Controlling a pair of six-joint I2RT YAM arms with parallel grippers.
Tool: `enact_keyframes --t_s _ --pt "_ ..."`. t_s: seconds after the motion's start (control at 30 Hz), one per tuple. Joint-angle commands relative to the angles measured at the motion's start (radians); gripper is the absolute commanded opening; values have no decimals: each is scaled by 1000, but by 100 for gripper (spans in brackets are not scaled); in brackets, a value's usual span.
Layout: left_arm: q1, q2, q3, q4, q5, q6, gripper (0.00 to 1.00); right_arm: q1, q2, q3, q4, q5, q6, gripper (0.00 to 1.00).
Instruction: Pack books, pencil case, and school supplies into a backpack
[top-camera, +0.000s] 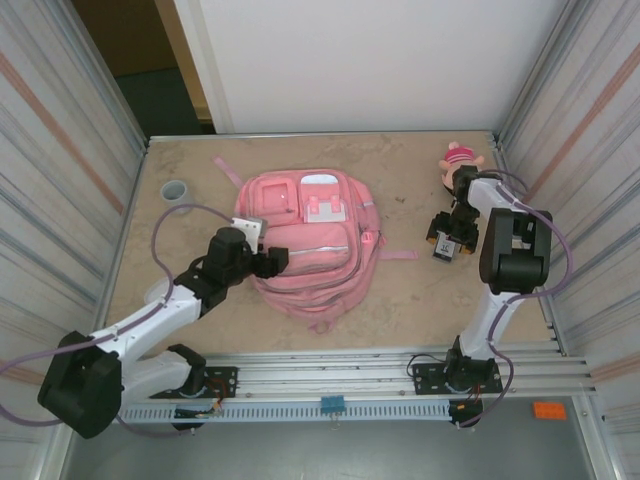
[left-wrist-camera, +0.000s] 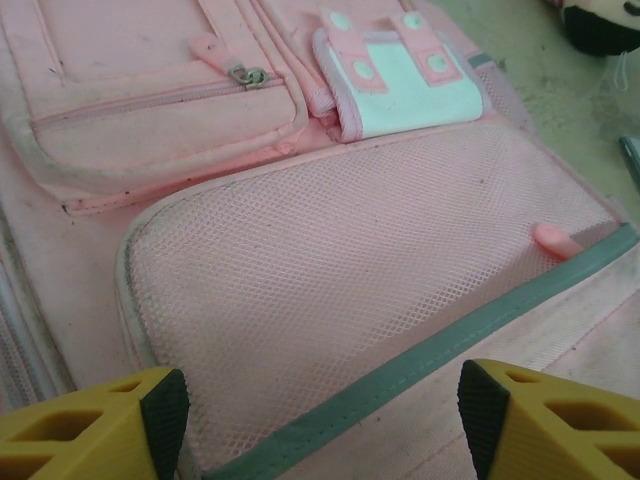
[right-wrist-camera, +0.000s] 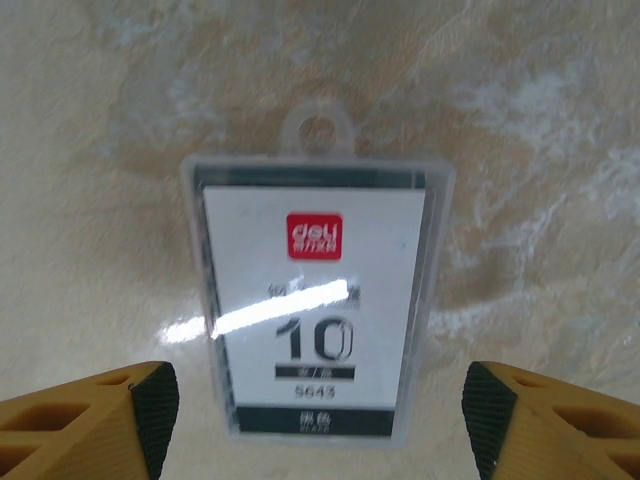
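Right wrist lets you read the supplies (right-wrist-camera: 315, 300): red "deli", "10", "S643"; from the top it's an unreadable speck on the table (top-camera: 400, 290) right of the backpack (top-camera: 320, 240). Right gripper (right-wrist-camera: 322, 405) wide, straddling it, no contact. Left wrist gives you the mesh pocket (left-wrist-camera: 350, 280); left gripper (left-wrist-camera: 323, 410) wide above it.

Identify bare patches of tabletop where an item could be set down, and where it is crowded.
Free: the far strip between backpack and back wall; the gap between backpack and labelled packet; the near strip before the rail. Crowded: the right edge, with toy, packet and right arm.
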Motion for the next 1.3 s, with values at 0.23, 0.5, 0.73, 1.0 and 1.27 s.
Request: enact_keyframes --t_s 0.23,0.5,0.73,1.0,1.27 --pt "8 42 71 38 35 16 74 -10 117 10 57 14 -26 63" --pt "9 18 66 13 18 23 74 -11 45 -31 94 -8 -15 50" --pt "10 3 85 -14 40 74 74 -11 -194 -88 96 -53 14 48" --pt "3 9 232 -150 244 474 74 -7 -722 -437 364 -363 149 45" --pt "-127 120 351 -406 324 964 74 36 -1102 -686 604 -560 300 45"
